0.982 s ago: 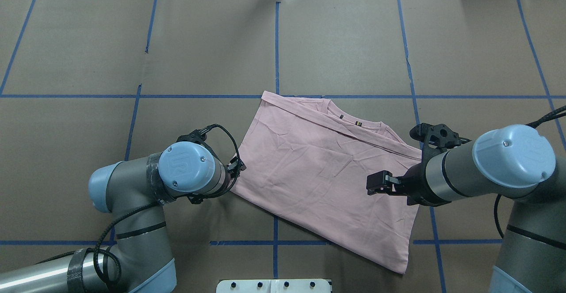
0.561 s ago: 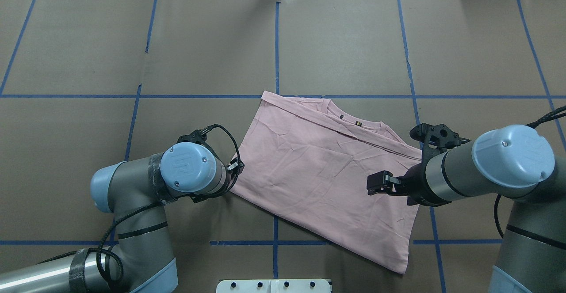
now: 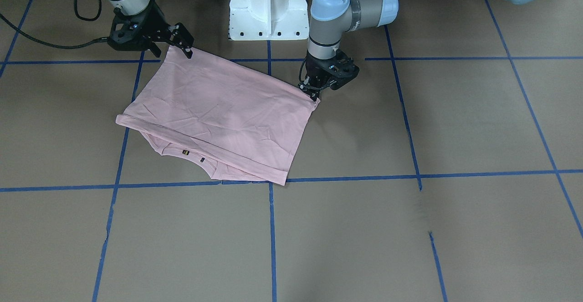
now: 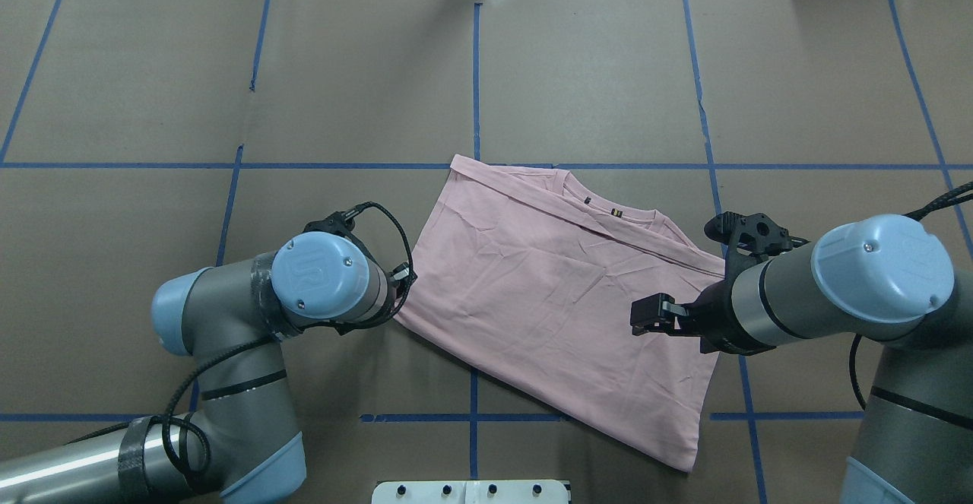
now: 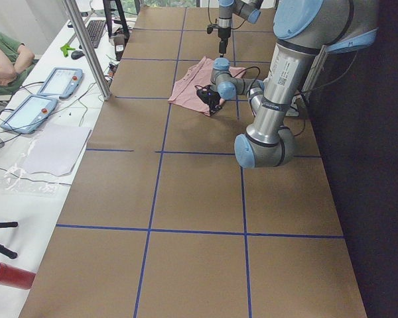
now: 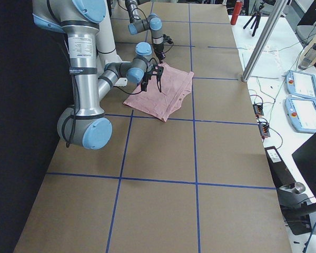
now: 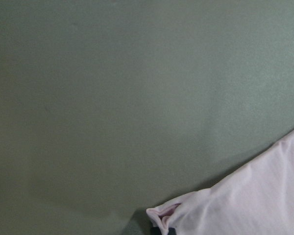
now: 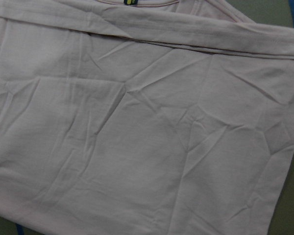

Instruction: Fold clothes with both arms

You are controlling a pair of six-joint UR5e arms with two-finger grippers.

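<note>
A brown paper-covered desk (image 4: 608, 71) fills the scene, marked into squares by blue tape lines (image 4: 475, 93). The left arm (image 4: 228, 337) and right arm (image 4: 836, 291) reach in from either side. Between them, near the middle of the desk, a pink T-shirt (image 4: 555, 299) lies slanted and flat, folded over with its plain side up and its collar (image 4: 608, 211) peeking out at the far edge.

The right claw (image 4: 638, 315) hovers over the shirt's right part, fingers spread, holding nothing. The left claw (image 3: 314, 93) sits at the shirt's left corner and appears pinched shut on a small bunch of cloth there.

The pinch takes only the very tip of the corner, so the cloth could slip free on a lift. It may also catch just one layer. With the right claw empty, a pull from one corner would likely drag the shirt askew but leave the fold in place.
</note>
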